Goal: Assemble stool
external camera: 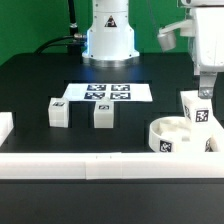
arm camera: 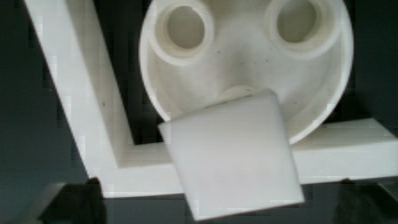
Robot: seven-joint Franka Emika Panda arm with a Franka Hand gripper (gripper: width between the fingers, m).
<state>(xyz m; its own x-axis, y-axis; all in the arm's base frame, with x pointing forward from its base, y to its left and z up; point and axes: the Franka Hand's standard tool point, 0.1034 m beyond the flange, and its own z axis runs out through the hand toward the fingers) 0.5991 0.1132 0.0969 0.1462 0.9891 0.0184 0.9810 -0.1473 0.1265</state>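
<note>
At the exterior view's right, the white round seat (external camera: pixel 185 146) is lying flat; 1 tagged block (external camera: pixel 197 110) is standing upright at its rim, under the pincer (external camera: pixel 203 92), its jaws parted.

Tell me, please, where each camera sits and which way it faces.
Exterior view: off the arm, opposite the robot base, facing it over the border rail; the base and the open gripper show.
Wrist view: on the wrist, looking down at the round seat and a leg block; both gripper fingers show at the bottom corners.
Shared: the round seat, that leg block, the gripper and the border rail.
</note>
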